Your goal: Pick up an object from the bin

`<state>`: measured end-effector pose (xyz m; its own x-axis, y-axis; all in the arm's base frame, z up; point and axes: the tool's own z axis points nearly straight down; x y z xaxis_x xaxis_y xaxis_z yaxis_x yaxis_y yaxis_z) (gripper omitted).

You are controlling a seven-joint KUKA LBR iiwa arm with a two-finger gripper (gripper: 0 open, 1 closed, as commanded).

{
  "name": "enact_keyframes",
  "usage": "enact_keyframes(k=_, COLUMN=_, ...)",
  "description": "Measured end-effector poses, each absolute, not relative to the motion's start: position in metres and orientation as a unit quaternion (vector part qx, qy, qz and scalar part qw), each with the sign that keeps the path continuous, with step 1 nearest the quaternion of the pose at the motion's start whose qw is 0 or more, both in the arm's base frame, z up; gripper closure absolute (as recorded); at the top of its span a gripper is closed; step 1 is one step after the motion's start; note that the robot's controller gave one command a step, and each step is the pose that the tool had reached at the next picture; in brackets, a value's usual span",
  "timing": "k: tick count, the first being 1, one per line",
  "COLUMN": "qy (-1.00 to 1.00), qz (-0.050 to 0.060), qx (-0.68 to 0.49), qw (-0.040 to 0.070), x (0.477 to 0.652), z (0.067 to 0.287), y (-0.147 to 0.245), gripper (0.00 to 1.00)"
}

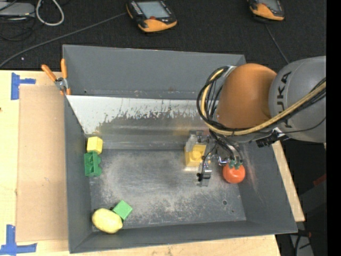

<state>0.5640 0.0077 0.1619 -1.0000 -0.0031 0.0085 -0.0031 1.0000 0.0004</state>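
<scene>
A black floor (106,36) spreads across the top, evenly lit. On it rest a handheld control unit (152,15) with grey screen and orange edge near the middle, a second control unit (265,4) further right, and a looped white cable (50,9) at far left

Lit evenly from above, fairly bright. Shows pale glare across the far wall of the bin (133,108) and sheen on the orange cover (245,95). Casts faint shadow beneath the arm (303,105).
</scene>
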Motion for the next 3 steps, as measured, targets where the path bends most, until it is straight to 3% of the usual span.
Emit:
enact_keyframes(k=1, qy=-1.0, qz=0.0, qx=0.001, qw=0.001, x=0.566, z=0.166, y=0.008, gripper=0.0)
enact_keyframes(k=2, qy=-1.0, qz=0.0, qx=0.028, qw=0.0, x=0.595, z=0.149, y=-0.004, gripper=0.0)
enact_keyframes(k=3, qy=-0.997, qz=-0.001, qx=-0.076, qw=0.001, x=0.594, z=0.179, y=-0.006, gripper=0.0)
